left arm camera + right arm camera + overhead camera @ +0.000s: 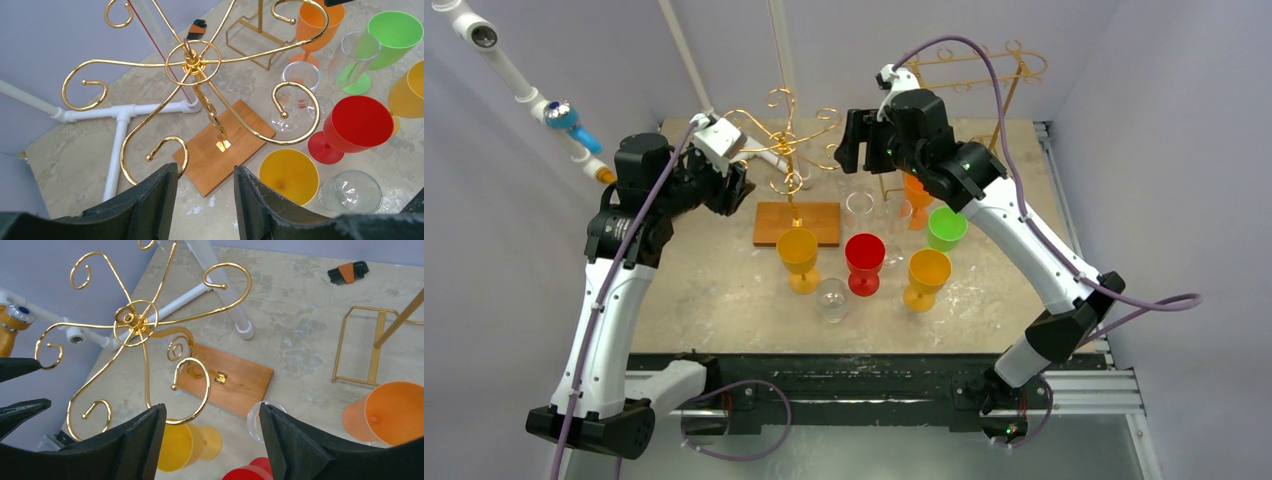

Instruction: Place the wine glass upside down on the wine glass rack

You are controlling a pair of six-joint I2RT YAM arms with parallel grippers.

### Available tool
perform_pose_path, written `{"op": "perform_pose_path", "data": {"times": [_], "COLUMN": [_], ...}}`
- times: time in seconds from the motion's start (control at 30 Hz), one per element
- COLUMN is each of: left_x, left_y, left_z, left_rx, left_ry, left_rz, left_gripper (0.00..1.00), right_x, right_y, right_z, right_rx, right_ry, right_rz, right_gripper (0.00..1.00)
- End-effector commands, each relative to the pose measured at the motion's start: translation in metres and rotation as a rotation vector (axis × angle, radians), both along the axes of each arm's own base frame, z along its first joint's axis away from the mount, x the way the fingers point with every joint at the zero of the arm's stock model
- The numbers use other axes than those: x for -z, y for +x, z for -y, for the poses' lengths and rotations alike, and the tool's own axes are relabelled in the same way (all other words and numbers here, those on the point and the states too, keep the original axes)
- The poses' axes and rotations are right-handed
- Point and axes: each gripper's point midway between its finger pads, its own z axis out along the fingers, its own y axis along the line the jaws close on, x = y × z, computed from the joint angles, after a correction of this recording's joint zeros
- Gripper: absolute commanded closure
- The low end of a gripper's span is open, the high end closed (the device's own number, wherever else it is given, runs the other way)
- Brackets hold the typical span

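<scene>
The gold wine glass rack [789, 130] stands on a wooden base [797, 222] at the table's middle back, and nothing hangs from its curled arms. Several wine glasses stand upright in front of it: yellow [798, 250], red [865, 255], amber [927, 272], green [946, 228], orange [917, 190] and clear ones [832, 298]. My left gripper [729, 185] hovers at the rack's left side, jaws apart and empty [206, 172], with a gold hook [172, 145] just beyond its left finger. My right gripper [852, 140] hangs high at the rack's right, open and empty [212, 412].
A second gold frame rack [984, 75] stands at the back right. White PVC pipe [120, 145] lies on the table behind the rack. A set of hex keys [348, 272] lies near the back wall. Walls enclose the table on three sides.
</scene>
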Motion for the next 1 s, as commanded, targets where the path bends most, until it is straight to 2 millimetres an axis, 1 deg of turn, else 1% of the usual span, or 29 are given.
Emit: {"op": "perform_pose_path", "data": {"times": [0.0,0.07,0.17,0.27,0.33,0.47,0.53,0.6,0.63,0.67,0.8,0.87,0.93,0.97], "left_x": [0.006,0.008,0.014,0.022,0.022,0.015,0.008,0.004,0.002,0.001,-0.004,-0.005,-0.007,-0.011], "left_y": [-0.005,-0.004,0.001,0.006,0.008,0.004,-0.002,-0.009,-0.016,-0.018,-0.026,-0.027,-0.03,-0.031], "left_z": [-0.011,-0.011,-0.013,-0.014,-0.014,-0.006,-0.002,0.003,0.009,0.011,0.02,0.02,0.018,0.017], "left_rx": [-0.082,-0.075,-0.076,-0.08,-0.078,-0.055,-0.042,-0.024,-0.009,-0.005,0.017,0.016,0.012,0.007], "left_ry": [-0.007,0.008,0.033,0.046,0.042,-0.003,-0.036,-0.072,-0.112,-0.127,-0.194,-0.203,-0.188,-0.185], "left_rz": [-0.043,-0.033,-0.028,-0.024,-0.019,-0.025,-0.03,-0.048,-0.073,-0.082,-0.116,-0.12,-0.119,-0.112], "left_gripper": [0.52,0.5,0.47,0.49,0.55,0.77,0.91,0.98,1.0,1.0,1.0,1.0,1.0,0.96], "right_x": [-0.023,-0.023,-0.017,-0.006,0.001,0.009,0.005,0.0,-0.007,-0.01,-0.012,-0.012,-0.013,-0.013], "right_y": [-0.01,-0.014,-0.023,-0.029,-0.032,-0.033,-0.029,-0.025,-0.022,-0.02,-0.01,-0.007,-0.008,-0.009], "right_z": [-0.002,0.005,0.006,0.007,0.004,-0.002,-0.006,-0.011,-0.02,-0.022,-0.027,-0.028,-0.026,-0.022], "right_rx": [-0.042,-0.026,-0.043,-0.047,-0.06,-0.066,-0.068,-0.076,-0.096,-0.102,-0.092,-0.088,-0.081,-0.07], "right_ry": [0.044,0.043,0.057,0.065,0.072,0.087,0.094,0.101,0.12,0.125,0.121,0.113,0.106,0.102], "right_rz": [0.026,0.029,0.012,-0.007,-0.024,-0.039,-0.038,-0.037,-0.037,-0.03,-0.022,-0.022,-0.02,-0.015], "right_gripper": [0.22,0.21,0.21,0.21,0.23,0.3,0.33,0.35,0.39,0.4,0.47,0.48,0.43,0.38]}}
